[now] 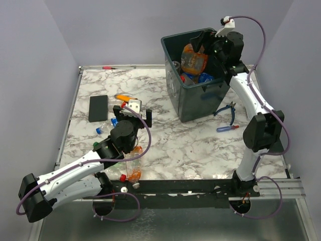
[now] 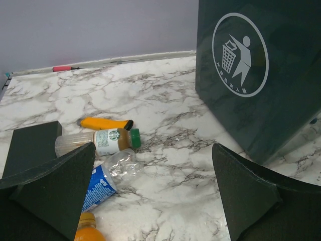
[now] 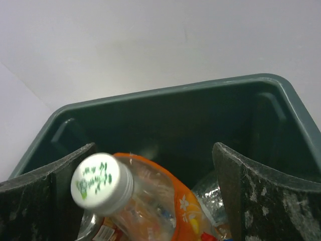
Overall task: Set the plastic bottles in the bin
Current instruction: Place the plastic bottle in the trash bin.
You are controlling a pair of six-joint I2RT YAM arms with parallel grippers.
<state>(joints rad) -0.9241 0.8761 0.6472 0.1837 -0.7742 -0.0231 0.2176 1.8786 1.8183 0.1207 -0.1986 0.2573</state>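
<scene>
The dark green bin stands at the back right, its white logo side facing my left wrist view. My right gripper hangs open over the bin. Between its wide jaws is an orange-labelled bottle with a white cap, blurred and loose, above other bottles in the bin. My left gripper is open and empty over the table. To its left lie a green-capped bottle, a crushed blue-labelled bottle and an orange bottle.
An orange utility knife lies beyond the bottles, and a flat black pad sits at the left. Blue-handled pliers lie right of the bin. A red pen rests at the back edge. More bottles lie by the left arm.
</scene>
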